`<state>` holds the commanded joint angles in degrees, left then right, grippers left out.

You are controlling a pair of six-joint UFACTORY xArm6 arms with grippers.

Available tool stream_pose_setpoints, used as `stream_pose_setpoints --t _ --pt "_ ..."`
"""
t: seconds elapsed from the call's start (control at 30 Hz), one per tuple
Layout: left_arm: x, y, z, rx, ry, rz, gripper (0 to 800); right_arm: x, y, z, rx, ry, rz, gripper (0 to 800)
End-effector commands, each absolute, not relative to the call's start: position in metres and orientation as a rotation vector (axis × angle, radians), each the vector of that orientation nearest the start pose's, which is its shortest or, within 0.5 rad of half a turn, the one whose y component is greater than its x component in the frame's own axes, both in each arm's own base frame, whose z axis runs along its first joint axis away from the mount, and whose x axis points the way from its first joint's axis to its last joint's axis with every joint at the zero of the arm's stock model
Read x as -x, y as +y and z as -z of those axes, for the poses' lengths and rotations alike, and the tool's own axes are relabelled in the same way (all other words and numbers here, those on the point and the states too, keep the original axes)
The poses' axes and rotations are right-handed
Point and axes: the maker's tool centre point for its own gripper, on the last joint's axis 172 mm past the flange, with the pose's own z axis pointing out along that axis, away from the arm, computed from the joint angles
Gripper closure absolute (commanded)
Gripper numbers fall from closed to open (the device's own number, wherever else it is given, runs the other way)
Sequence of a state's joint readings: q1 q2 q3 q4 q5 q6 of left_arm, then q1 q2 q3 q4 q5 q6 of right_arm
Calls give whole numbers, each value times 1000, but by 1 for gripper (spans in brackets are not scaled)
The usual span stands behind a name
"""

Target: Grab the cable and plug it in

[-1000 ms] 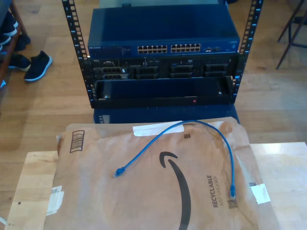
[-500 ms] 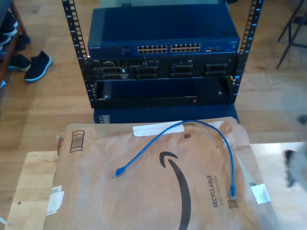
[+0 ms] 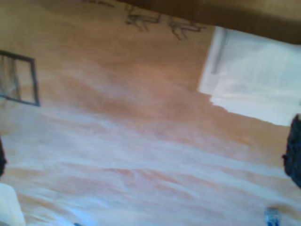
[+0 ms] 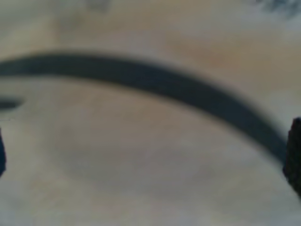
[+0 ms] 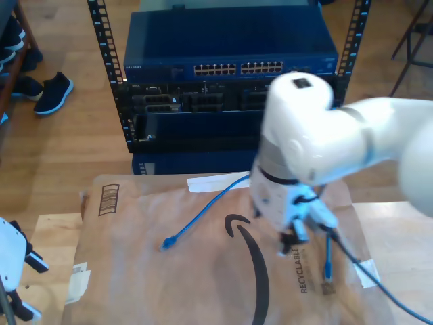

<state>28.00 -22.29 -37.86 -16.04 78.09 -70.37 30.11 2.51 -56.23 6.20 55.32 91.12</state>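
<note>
The cable (image 5: 203, 213) lies loose on a brown paper envelope (image 5: 135, 271). One plug (image 5: 167, 242) rests near the envelope's middle left in the exterior view, the other plug (image 5: 327, 272) towards the right. My second gripper (image 5: 292, 242) hangs over the printed black curve (image 4: 188, 94) and hides the cable's middle. Its dark fingertips (image 4: 294, 155) stand wide apart, open, with nothing between them (image 4: 148, 157). My first arm (image 5: 10, 271) is at the exterior view's lower left. My first gripper (image 3: 148, 157) is open over brown paper and a white label (image 3: 254, 80).
A black rack (image 5: 128, 128) behind the table holds a blue network switch with rows of ports (image 5: 237, 68). The envelope covers most of a wooden table (image 5: 51, 237). Shoes (image 5: 53, 91) sit on the floor at the exterior view's left.
A large white arm has swung in from the exterior view's right over the envelope. Another arm has come up at the lower left. The cable has not moved.
</note>
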Motion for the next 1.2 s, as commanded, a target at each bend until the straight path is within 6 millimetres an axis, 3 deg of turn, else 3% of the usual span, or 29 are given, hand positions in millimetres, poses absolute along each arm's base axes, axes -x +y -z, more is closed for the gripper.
stream_pose_setpoints --t 0.13,0.33,0.5,0.73,0.93,1.13,1.2 --pt "-285 58 -181 -1831 2337 571 0 -400 295 -118 2659 1591 -115 7" --pt "-294 33 -185 -1895 2317 569 0 -431 321 -97 2646 1567 -91 13" --pt "-306 18 -187 -1920 2312 537 0 -442 330 -93 2642 1561 -86 29" --pt "-312 16 -184 -1929 2312 554 0 -441 327 -73 2669 1572 -106 72" --pt "-312 17 -183 -1929 2314 560 0 -441 327 -73 2664 1580 -106 198" --pt "-312 17 -184 -1928 2313 556 0 -442 326 -73 2660 1584 -105 445" --pt "-314 17 -186 -1929 2310 550 0 -443 329 -73 2631 1598 -119 564"
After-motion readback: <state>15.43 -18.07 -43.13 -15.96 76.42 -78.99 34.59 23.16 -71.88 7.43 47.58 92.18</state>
